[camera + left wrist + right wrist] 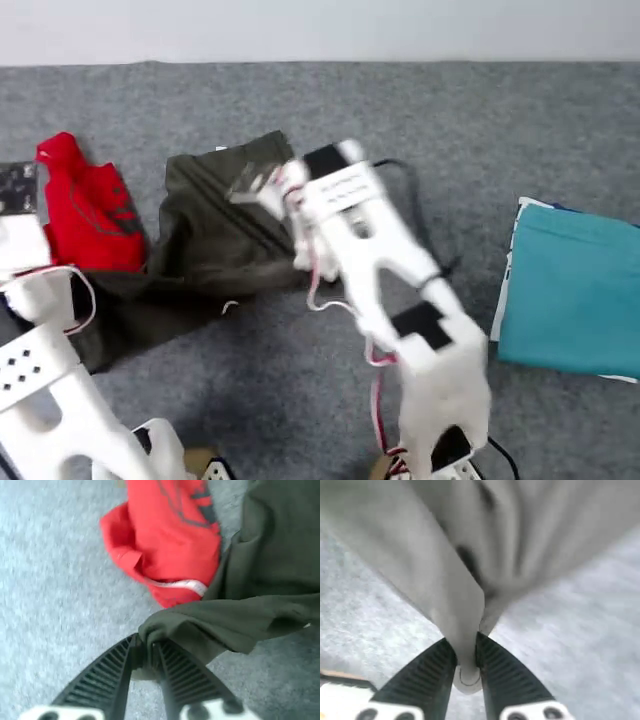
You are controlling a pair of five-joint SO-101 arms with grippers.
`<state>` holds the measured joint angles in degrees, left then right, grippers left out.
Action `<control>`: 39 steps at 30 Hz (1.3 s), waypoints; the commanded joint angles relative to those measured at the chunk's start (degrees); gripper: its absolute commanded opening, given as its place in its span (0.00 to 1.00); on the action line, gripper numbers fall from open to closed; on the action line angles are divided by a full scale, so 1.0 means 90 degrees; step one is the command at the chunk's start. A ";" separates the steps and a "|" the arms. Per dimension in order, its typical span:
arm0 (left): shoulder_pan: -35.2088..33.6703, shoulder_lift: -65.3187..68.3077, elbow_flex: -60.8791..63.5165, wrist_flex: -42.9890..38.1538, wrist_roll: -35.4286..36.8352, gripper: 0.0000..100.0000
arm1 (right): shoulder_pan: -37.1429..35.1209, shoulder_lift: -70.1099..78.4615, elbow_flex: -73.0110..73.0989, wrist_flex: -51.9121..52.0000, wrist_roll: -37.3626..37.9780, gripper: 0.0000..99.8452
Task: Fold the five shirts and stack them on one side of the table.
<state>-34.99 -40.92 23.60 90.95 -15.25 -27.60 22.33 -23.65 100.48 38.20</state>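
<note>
Left tool (146,647) clamps olive shirt (280,555) corner | right tool (465,649) clamps, seemingly, same shirt

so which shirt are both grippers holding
The dark olive shirt: the left gripper and right gripper each pinch its cloth. The red shirt and teal shirt lie ungripped.

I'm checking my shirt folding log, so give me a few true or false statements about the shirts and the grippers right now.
The left gripper and right gripper are both shut on the green shirt. True.
The red shirt lies on the teal shirt. False: they lie apart, with the green shirt between them.
No gripper touches the teal shirt. True.
The green shirt is neatly folded. False: it is rumpled and spread out.
</note>
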 commanded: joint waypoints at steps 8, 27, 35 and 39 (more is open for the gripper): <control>0.1348 -0.0137 -0.2388 -0.0342 0.0010 0.01 | 0.1363 -0.4205 -0.0410 -0.0786 0.0840 0.01; 0.1397 -0.0127 -0.5690 -0.2930 -0.0811 0.01 | 0.1998 -0.6471 -0.0410 -0.2525 0.1221 0.01; 0.2061 -0.0186 -0.6657 -0.2276 -0.1973 0.01 | 0.2154 -0.6950 -0.0410 -0.2027 0.1582 0.01; 0.2159 -0.0186 -0.7145 -0.1748 -0.2198 0.01 | 0.2164 -0.7331 -0.0410 -0.1822 0.1582 0.01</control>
<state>-16.09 -42.51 -37.49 72.92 -33.36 -8.79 -40.97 -23.74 83.16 51.91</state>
